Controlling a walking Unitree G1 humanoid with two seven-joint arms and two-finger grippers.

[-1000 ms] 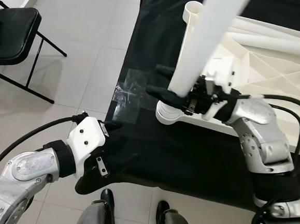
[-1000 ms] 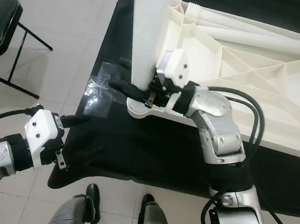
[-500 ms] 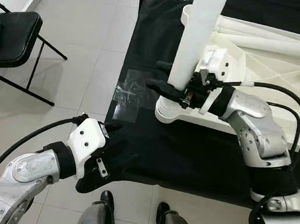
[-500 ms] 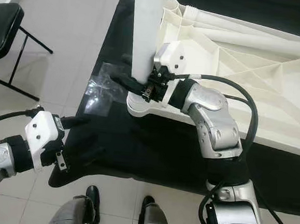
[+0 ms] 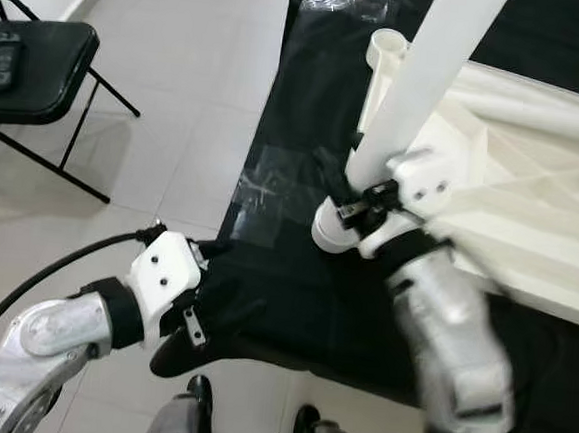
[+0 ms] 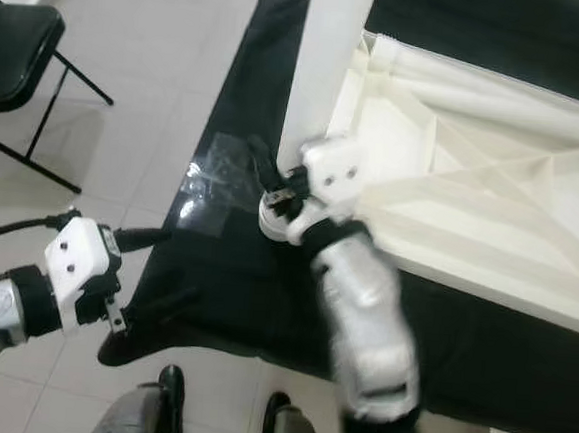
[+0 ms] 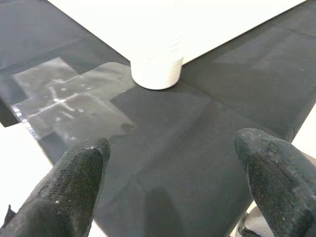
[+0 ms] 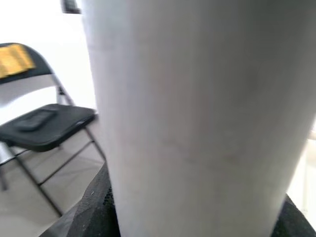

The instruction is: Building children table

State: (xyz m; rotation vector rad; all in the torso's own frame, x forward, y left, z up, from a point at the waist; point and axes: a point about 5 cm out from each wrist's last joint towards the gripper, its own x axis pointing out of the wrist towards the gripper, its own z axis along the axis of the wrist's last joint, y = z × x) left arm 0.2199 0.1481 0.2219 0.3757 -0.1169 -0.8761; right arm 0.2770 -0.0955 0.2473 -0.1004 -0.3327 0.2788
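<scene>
A white plastic tabletop (image 5: 517, 189) lies upside down on a black cloth (image 5: 294, 287). Its near corner socket (image 5: 330, 232) is at the cloth's left part, also seen as a white round socket (image 7: 157, 69) from the left wrist. A long white table leg (image 5: 420, 81) stands slanted in that socket. My right gripper (image 5: 356, 200) is shut on the leg just above the socket; the arm is blurred. In the right wrist view the leg (image 8: 197, 108) sits between the black fingers (image 8: 94, 210). My left gripper (image 6: 170, 267) hovers open over the cloth's near left corner, apart from the socket.
A black folding chair (image 5: 31, 56) with a dark device (image 5: 2, 51) on its seat stands on the tile floor at far left. A clear plastic patch (image 5: 272, 180) lies on the cloth beside the socket. My own feet (image 5: 189, 409) are at the cloth's near edge.
The camera has shifted. My right arm has swung round the leg and is blurred, still gripping it; the leg now leans more to the right. The left gripper has held its place.
</scene>
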